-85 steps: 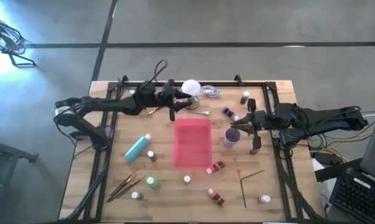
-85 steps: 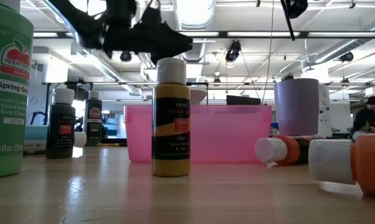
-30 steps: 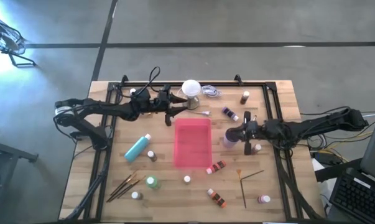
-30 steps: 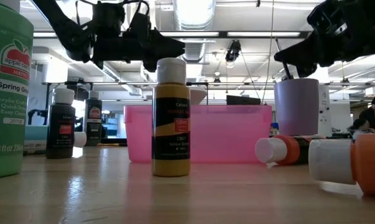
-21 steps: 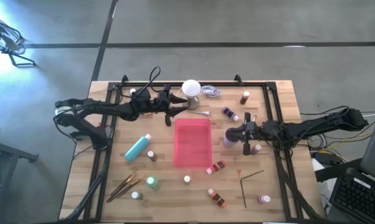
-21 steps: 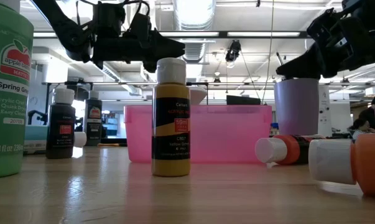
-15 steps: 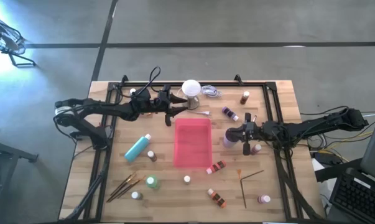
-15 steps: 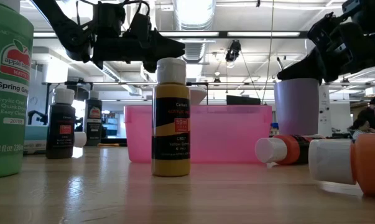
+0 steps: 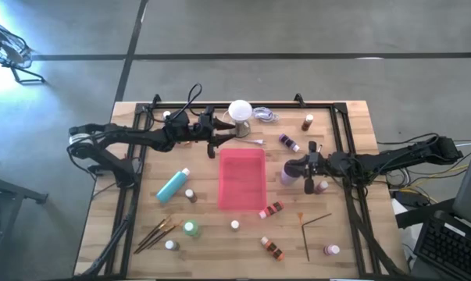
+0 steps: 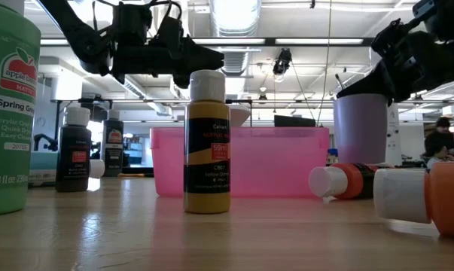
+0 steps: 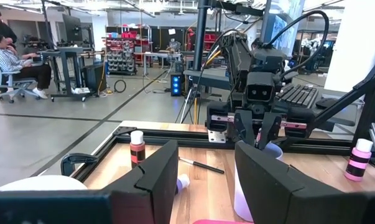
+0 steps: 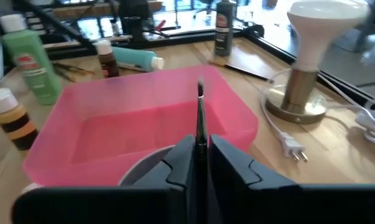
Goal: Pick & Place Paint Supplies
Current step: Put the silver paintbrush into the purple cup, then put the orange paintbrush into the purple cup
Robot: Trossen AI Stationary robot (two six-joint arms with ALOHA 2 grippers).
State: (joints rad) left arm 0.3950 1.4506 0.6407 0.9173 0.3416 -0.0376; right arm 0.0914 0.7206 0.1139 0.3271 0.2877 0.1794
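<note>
Right gripper (image 12: 201,163) pinches a thin brush (image 12: 200,118) upright over the lilac cup (image 9: 290,173), right of the pink tray (image 9: 242,179). Left gripper (image 11: 206,180) hangs spread, empty, beyond the tray's far edge.

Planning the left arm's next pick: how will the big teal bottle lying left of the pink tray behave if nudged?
The teal bottle lies on its side and looks round, so a sideways nudge would probably roll it across the table. It is bigger than the small brown bottle beside it, so likely heavier. Its plastic looks smooth, perhaps slippery.
</note>
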